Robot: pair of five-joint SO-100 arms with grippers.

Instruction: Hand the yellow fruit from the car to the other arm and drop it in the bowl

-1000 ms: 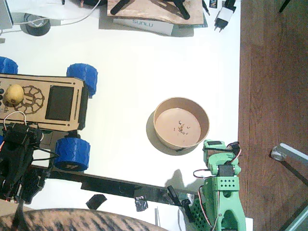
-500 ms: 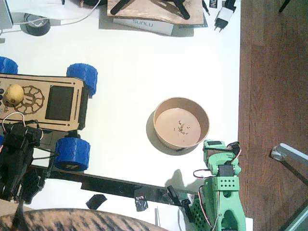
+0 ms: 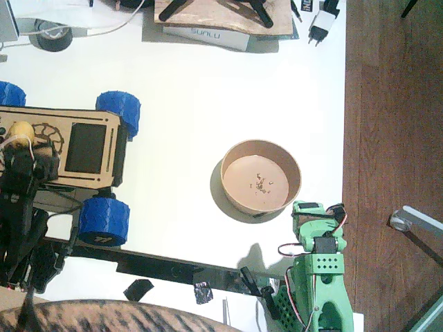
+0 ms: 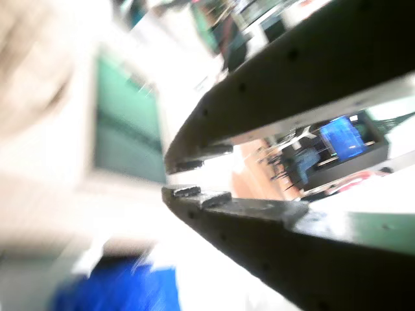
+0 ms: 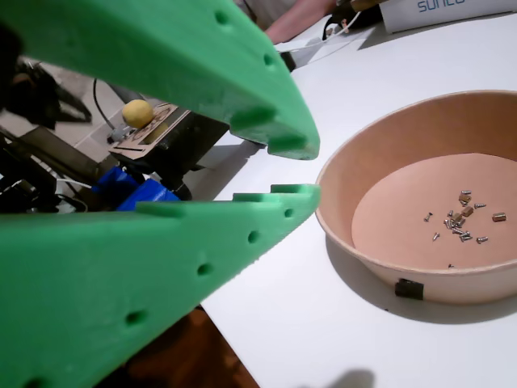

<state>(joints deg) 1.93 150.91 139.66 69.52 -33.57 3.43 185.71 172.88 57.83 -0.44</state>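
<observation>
The yellow fruit (image 3: 19, 129) (image 5: 137, 113) sits on the car's plywood deck (image 3: 83, 116) at the left of the table. My black left gripper (image 3: 16, 153) hovers over the deck just below the fruit, partly covering the engraved emblem. In a blurred wrist view its jaws (image 4: 194, 173) stand a narrow gap apart with nothing between them, and a blue wheel (image 4: 117, 291) shows below. The brown bowl (image 3: 242, 173) (image 5: 388, 267) holds several small screws and nuts. The green right gripper (image 3: 308, 211) (image 5: 295, 170) rests just below the bowl, its jaws slightly apart and empty.
A white box (image 3: 208, 34), a tape roll (image 3: 52, 34) and a charger (image 3: 322, 24) lie along the far edge. The table ends at the right (image 3: 344, 138) beside wooden floor. A dark strip (image 3: 173, 266) and a striped sleeve (image 3: 104, 315) are at the near edge.
The black left arm has moved up over the car's deck toward the yellow fruit. The fruit, the car, the bowl and the green arm have stayed put.
</observation>
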